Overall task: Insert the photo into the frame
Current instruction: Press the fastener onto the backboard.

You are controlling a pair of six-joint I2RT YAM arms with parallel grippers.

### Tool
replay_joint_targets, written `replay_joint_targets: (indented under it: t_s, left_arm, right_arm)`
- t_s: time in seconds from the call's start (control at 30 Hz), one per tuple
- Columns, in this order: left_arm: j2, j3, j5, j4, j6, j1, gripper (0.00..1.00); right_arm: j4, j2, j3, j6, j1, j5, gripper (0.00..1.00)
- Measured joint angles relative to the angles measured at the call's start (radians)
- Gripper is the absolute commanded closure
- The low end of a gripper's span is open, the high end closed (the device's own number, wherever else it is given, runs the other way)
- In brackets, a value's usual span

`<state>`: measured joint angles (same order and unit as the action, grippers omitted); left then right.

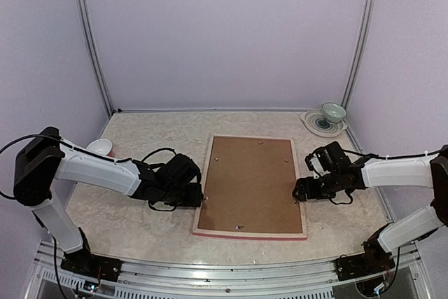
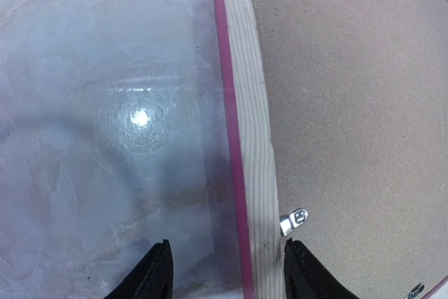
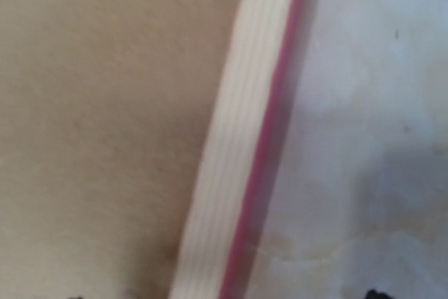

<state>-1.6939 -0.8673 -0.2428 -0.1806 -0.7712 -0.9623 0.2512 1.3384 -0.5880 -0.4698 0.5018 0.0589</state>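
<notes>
From above, the frame (image 1: 252, 230) lies face down mid-surface, between the two end effectors. Its brown backing board (image 1: 248, 181) hides whatever is inside, so the photo cannot be made out. The left end effector (image 1: 198, 196) sits at the frame's left rail and the right end effector (image 1: 299, 190) at its right rail. Bare surface (image 1: 161, 138) stretches beyond both, and a small white bowl (image 1: 100, 147) is well outward of the left one. In the left wrist view, the dark fingers (image 2: 155, 274) are cut off by the bottom border. They stand apart astride the pale rail and pink edge, gripping nothing, with a metal clip (image 2: 294, 220) just ahead of the inner finger. The right wrist view is blurred. Only dark specks of the tips show, wide apart on either side of the rail and holding nothing.
</notes>
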Motion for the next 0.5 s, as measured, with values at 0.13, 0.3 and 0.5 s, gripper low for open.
replay_joint_targets:
  t_s: [0.13,0.3,0.5]
  left_arm:
    - [0.031,0.019,0.011,0.035,0.013,0.013,0.45]
    - [0.050,0.036,0.031,0.072,0.018,0.014,0.45]
    - [0.050,0.061,0.045,0.096,0.017,0.014,0.45]
  right_arm:
    - [0.013,0.038,0.000,-0.021,0.024,-0.022,0.20]
    - [0.014,0.057,-0.013,-0.041,0.043,-0.055,0.23]
    - [0.034,0.060,-0.021,-0.050,0.046,-0.089,0.26]
